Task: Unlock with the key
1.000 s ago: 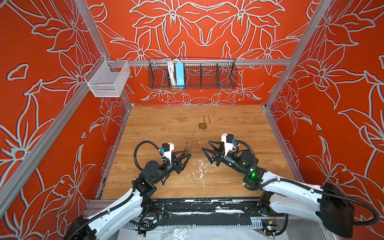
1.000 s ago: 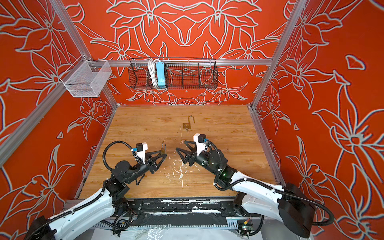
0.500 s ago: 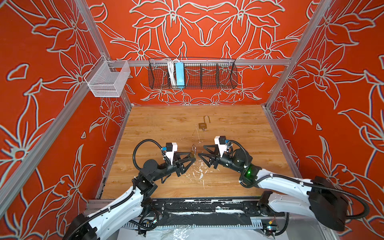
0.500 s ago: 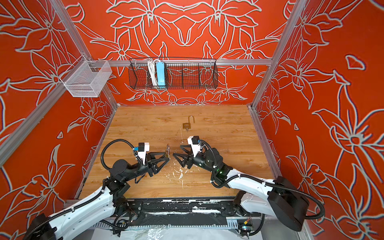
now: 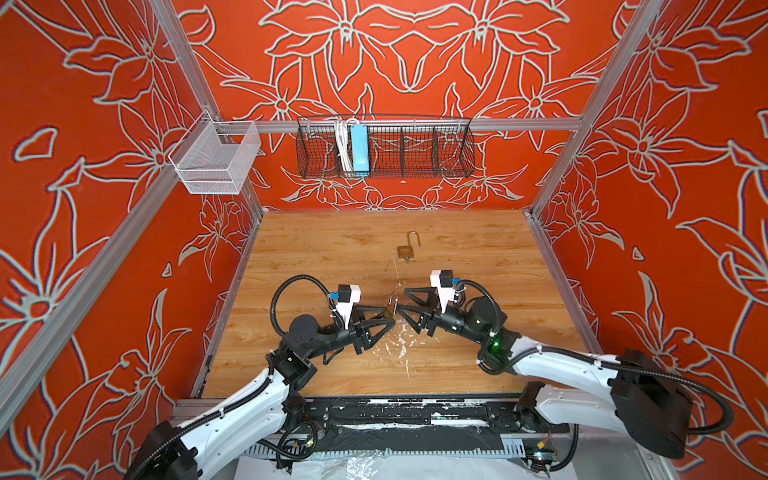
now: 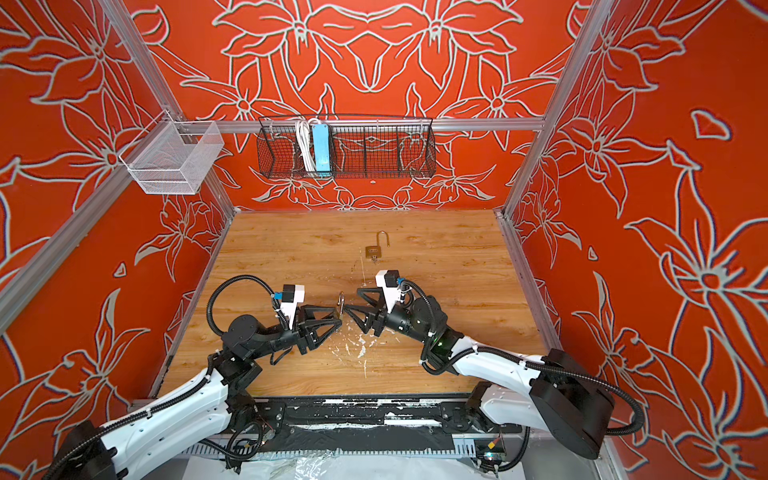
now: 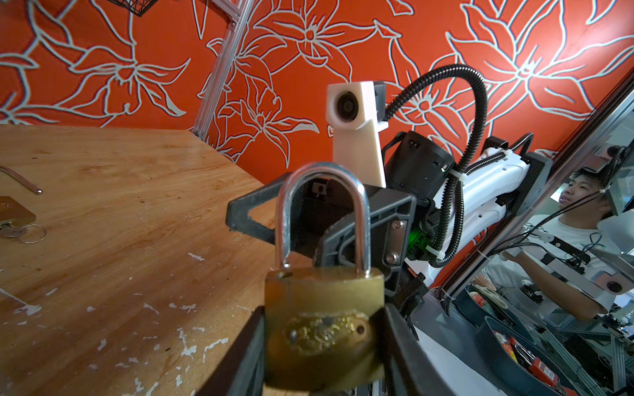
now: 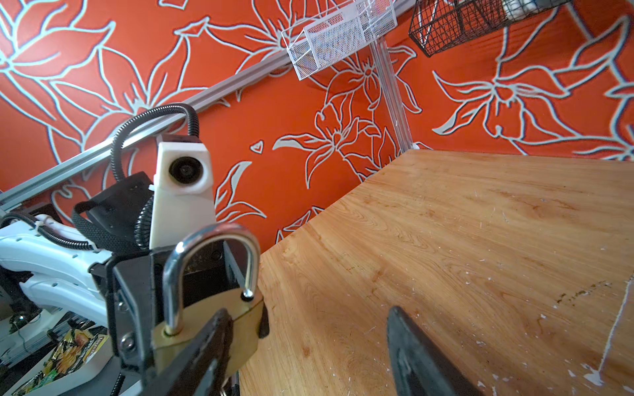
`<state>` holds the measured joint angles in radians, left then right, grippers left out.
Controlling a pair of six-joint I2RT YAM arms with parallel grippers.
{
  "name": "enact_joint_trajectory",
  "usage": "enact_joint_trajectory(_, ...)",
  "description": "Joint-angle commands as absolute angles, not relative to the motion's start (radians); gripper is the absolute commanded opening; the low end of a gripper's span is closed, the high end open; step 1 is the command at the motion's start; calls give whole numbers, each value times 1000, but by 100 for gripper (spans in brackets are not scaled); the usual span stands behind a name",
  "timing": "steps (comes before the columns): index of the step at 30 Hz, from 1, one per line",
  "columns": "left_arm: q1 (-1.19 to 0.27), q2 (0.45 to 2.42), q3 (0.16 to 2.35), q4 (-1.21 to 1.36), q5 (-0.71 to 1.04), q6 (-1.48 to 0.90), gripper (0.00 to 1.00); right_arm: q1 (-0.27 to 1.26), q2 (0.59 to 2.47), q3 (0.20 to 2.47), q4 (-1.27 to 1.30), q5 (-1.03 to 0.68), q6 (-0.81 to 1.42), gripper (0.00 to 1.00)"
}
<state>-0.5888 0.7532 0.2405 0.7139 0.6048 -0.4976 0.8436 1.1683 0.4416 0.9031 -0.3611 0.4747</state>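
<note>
My left gripper [image 5: 388, 318] [image 7: 324, 336] is shut on the body of a brass padlock [image 5: 391, 305] [image 6: 340, 301] [image 7: 324, 325] and holds it upright above the wooden table, steel shackle up. My right gripper [image 5: 405, 301] [image 8: 308, 315] faces it, open, with its fingertips right at the lock. In the right wrist view one of its fingers [image 8: 206, 343] lies across the padlock [image 8: 219, 329]; I cannot tell whether they touch. A key [image 5: 409, 259] [image 7: 8, 233] on a ring sticks out of a second padlock farther back. A bit of a key or its ring shows under the held lock.
The second brass padlock [image 5: 406, 249] [image 6: 374, 249] lies on the table [image 5: 478, 257] beyond both grippers, its shackle swung open. A black wire basket [image 5: 386, 149] and a white mesh basket [image 5: 216, 162] hang on the red walls. White scuffs [image 5: 395, 345] mark the near table.
Both grippers have closed in on each other: the left carried the padlock to the right, and the right moved left until its fingertips reached the lock.
</note>
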Motion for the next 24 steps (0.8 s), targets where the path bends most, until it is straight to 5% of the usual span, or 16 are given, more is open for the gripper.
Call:
enact_joint_trajectory(1, -589, 768, 284, 787, 665, -491, 0, 843, 1158, 457, 942, -379, 477, 73)
enact_joint_trajectory(10, -600, 790, 308, 779, 686, -490, 0, 843, 1215, 477, 974, -382, 498, 73)
enact_joint_trajectory(24, -632, 786, 345, 652, 561, -405, 0, 845, 1182, 488, 741, -75, 477, 73)
